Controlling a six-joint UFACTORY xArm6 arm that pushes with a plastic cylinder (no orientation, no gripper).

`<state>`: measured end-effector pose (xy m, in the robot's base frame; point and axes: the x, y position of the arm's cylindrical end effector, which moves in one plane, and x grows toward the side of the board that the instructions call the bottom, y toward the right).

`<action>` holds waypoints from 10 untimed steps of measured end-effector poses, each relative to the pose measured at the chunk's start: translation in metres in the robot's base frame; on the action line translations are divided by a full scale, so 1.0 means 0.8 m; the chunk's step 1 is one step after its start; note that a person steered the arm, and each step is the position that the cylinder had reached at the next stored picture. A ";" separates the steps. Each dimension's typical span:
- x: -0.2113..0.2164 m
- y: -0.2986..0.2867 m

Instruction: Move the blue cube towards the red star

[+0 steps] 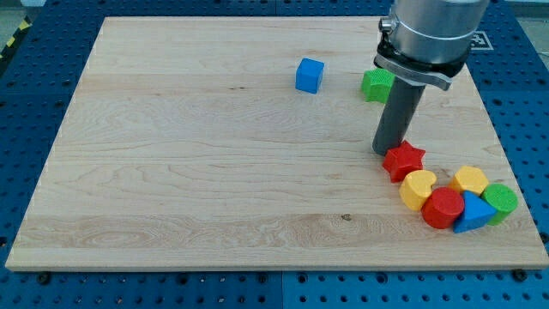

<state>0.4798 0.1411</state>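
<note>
The blue cube (pixel 310 75) sits on the wooden board near the view's top, a little right of centre. The red star (pixel 404 160) lies at the view's right, below and right of the cube. My tip (pixel 383 151) rests on the board just left of the red star, touching or almost touching its upper left edge. The tip is well below and to the right of the blue cube. The rod rises from the tip to the arm's grey body at the view's top right.
A green block (pixel 375 84) lies right of the blue cube, partly behind the arm. Below the red star sit a yellow heart (pixel 418 189), a red cylinder (pixel 443 208), a blue triangle (pixel 473 215), a yellow block (pixel 470 179) and a green cylinder (pixel 500 201).
</note>
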 end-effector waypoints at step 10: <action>-0.212 -0.141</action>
<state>0.3101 0.0281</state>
